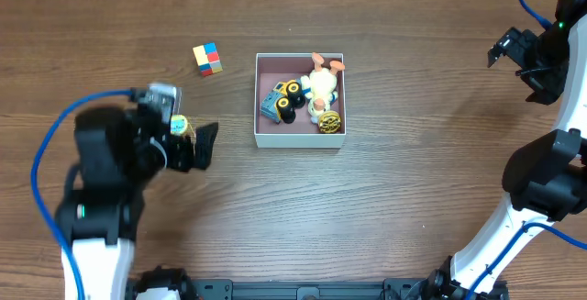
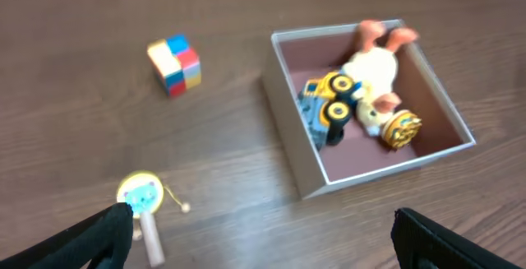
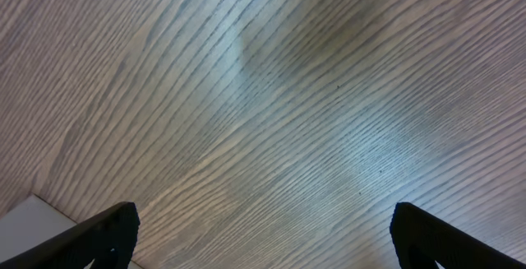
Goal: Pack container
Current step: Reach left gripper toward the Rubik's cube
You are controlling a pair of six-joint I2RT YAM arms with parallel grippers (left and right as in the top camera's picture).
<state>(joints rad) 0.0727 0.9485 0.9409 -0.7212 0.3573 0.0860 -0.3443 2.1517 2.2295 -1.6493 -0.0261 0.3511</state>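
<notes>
The container (image 1: 300,139) is a square white box with a pink-mauve inside, at the table's middle. It holds a yellow and blue toy truck (image 1: 282,100), a cream plush bunny (image 1: 321,84) and a small gold toy (image 1: 329,121). In the left wrist view the container (image 2: 288,129) is at the upper right. My left gripper (image 1: 196,135) is open and empty, left of the container. A small drum rattle (image 2: 141,195) lies on the table by its left finger. A coloured cube (image 1: 208,59) lies further back. My right gripper (image 1: 514,61) is open and empty at the far right.
The right wrist view shows bare wood between the open fingers (image 3: 263,236) and a white corner (image 3: 33,220) at the lower left. The cube also shows in the left wrist view (image 2: 174,65), left of the container.
</notes>
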